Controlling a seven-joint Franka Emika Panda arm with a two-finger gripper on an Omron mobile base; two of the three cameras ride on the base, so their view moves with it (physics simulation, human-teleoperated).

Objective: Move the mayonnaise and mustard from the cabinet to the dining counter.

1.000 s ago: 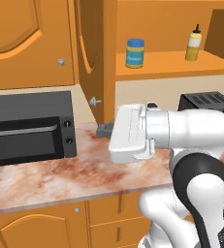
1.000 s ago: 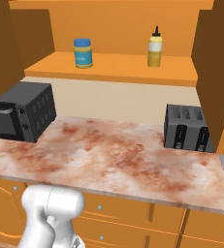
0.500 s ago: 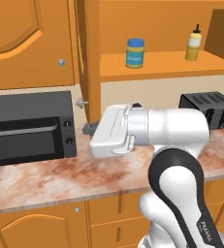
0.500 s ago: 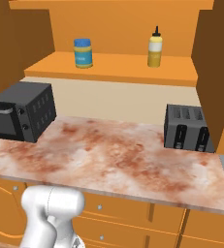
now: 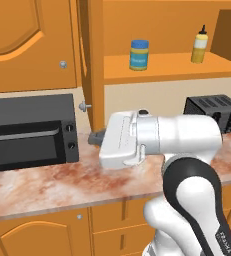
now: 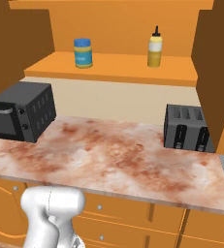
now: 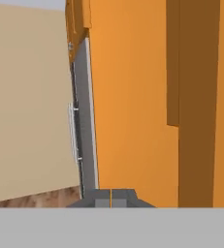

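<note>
Arm swung right, blue-lidded mayonnaise (image 5: 139, 54), yellow mustard (image 5: 199, 45)

Premises are presenting as a rendered home kitchen: orange cabinet (image 6: 118, 68) hanging over a marbled counter (image 6: 108, 160), microwave (image 5: 32, 131) sitting left, toaster (image 6: 186, 128) sitting right, drawers (image 6: 133, 218) running below.

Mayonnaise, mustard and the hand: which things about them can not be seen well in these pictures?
- Mayonnaise: the label text is too small to read in both base views.
- Mustard: how full it is cannot be told; the bottle is opaque.
- Hand: in the hand view its closed tips are cut by the bottom band; in the left base view the white wrist covers most of it.
- Toaster: its lower left part is hidden behind the arm.
</note>
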